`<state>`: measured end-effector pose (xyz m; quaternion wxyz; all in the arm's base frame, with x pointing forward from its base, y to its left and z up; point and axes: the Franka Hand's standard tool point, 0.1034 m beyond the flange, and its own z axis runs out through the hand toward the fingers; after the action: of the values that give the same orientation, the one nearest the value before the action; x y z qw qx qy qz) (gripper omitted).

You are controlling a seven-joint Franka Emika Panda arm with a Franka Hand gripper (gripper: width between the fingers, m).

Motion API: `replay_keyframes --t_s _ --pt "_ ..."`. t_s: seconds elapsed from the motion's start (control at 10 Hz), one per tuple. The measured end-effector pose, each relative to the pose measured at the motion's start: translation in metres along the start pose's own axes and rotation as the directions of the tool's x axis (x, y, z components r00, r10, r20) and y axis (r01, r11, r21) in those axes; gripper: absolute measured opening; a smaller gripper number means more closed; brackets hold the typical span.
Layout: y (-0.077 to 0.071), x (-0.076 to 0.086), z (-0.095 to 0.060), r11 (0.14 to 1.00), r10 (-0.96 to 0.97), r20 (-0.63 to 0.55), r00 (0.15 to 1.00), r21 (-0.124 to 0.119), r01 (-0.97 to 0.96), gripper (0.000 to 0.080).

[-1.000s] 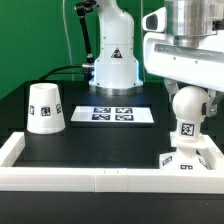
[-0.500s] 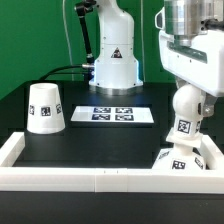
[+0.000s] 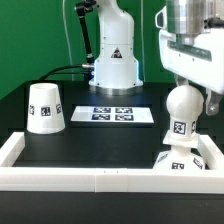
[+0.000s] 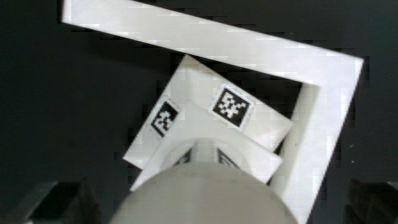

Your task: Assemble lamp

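The round lamp bulb stands upright on its short tagged stem, on the flat square base at the exterior view's right, in the corner of the white frame. My gripper is just above and around the bulb's top. In the wrist view the bulb fills the bottom centre. The dark fingers stand wide on both sides with gaps to the bulb, so my gripper is open. The base shows beyond the bulb with two tags. The cup-shaped shade stands mouth-down at the exterior view's left.
The marker board lies in the middle of the black table. The robot's pedestal stands behind it. A low white frame borders the table's front and sides; its corner lies close to the base.
The bulb is still upright on the base. The gripper has opened wider, so more of the round bulb shows. Shade unmoved.
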<state>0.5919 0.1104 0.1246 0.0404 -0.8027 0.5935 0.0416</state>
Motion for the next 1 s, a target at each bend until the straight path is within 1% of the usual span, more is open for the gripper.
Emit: replay_keyframes --t_s 0.1,0.3,0.5,0.6,0.7,0.8,0.9,1.0 --pt "0.007 -0.002 -0.003 0.999 -0.037 0.001 0.999 -0.005 0.037 0.0698" --pt "0.007 -0.004 -0.013 0.993 -0.117 0.003 0.993 -0.003 0.117 0.0698" --pt "0.012 -0.010 -0.030 0.973 -0.231 -0.011 0.973 0.009 0.232 0.0698" --pt "0.018 -0.010 -0.036 0.961 -0.276 -0.014 0.961 0.013 0.276 0.0698" --pt "0.029 -0.003 -0.042 0.942 -0.336 -0.014 0.942 0.017 0.336 0.0698" --pt "0.044 0.010 -0.048 0.934 -0.356 -0.015 0.935 0.021 0.356 0.0698" --pt "0.057 0.025 -0.048 0.941 -0.336 -0.030 0.941 0.030 0.337 0.0698" --pt "0.072 0.039 -0.045 0.937 -0.347 -0.040 0.937 0.028 0.348 0.0698"
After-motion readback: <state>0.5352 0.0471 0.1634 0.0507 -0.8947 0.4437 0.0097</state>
